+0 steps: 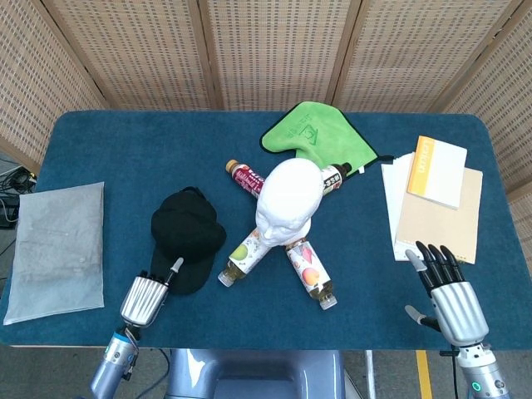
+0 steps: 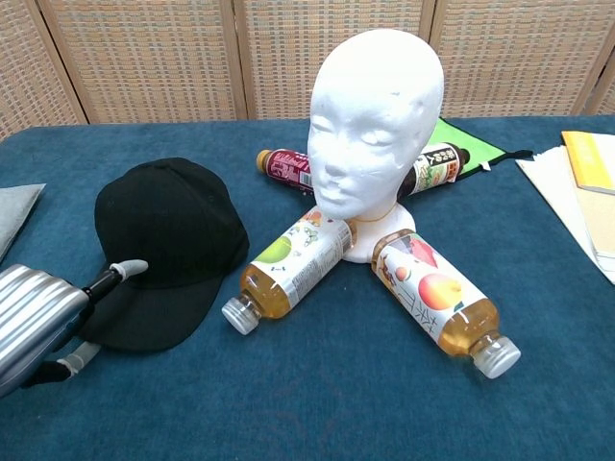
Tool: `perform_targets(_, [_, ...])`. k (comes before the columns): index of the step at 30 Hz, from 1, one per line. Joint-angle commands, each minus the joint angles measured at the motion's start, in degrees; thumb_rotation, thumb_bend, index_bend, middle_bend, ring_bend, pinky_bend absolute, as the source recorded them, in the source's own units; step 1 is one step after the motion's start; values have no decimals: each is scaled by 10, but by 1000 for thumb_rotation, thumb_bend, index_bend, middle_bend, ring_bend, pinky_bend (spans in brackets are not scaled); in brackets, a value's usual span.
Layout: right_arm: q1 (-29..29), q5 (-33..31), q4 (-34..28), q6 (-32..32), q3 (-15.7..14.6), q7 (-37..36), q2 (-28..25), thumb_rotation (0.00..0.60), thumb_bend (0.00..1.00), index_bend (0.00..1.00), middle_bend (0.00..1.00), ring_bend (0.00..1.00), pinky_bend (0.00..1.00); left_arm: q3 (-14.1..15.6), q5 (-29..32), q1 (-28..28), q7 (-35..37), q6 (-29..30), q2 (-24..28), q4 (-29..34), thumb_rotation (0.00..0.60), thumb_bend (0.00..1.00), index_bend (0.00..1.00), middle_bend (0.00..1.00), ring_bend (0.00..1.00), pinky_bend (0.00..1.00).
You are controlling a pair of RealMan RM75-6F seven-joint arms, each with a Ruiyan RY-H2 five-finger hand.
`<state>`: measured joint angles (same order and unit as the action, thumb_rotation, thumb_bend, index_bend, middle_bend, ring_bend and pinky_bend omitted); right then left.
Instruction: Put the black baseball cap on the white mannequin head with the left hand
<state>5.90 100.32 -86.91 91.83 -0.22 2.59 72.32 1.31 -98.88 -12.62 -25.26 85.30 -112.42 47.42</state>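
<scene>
The black baseball cap [image 1: 187,237] [image 2: 171,242] lies on the blue table left of the white mannequin head [image 1: 288,199] [image 2: 377,125], which stands upright at the centre. My left hand [image 1: 147,296] [image 2: 38,317] is at the cap's near brim. One fingertip [image 2: 129,268] lies on top of the brim and another sits lower by the brim's front edge, with a wide gap between them. It does not grip the cap. My right hand [image 1: 445,293] rests open at the front right, fingers spread, holding nothing.
Several drink bottles [image 2: 294,263] [image 2: 440,300] lie fanned around the mannequin's base. A green cloth [image 1: 316,133] lies behind it. Notebooks and papers [image 1: 434,191] sit at the right, and a grey bag [image 1: 54,248] at the left edge.
</scene>
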Motion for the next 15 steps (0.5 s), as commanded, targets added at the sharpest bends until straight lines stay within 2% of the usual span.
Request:
perform_targets(1, [0, 1, 1, 2, 0, -1, 1, 600, 49, 0, 0, 0, 0, -6, -4, -10, 2, 14, -19, -40, 600, 400, 162, 834, 794, 719])
perform_targets(7, [1, 0, 3, -1, 0, 0, 2, 600, 48, 0, 0, 0, 0, -13, -6, -20, 21, 37, -40, -91, 600, 415, 324, 852, 812, 725])
perform_targets(12, [1, 0, 4, -2, 0, 2, 3, 600, 48, 0, 0, 0, 0, -23, 0, -28, 50, 60, -58, -138, 600, 481, 380, 858, 816, 726])
perform_targets(15, [1, 1, 4, -2, -1, 3, 4, 600, 49, 0, 0, 0, 0, -29, 8, -33, 60, 63, -61, -152, 600, 481, 378, 858, 815, 726])
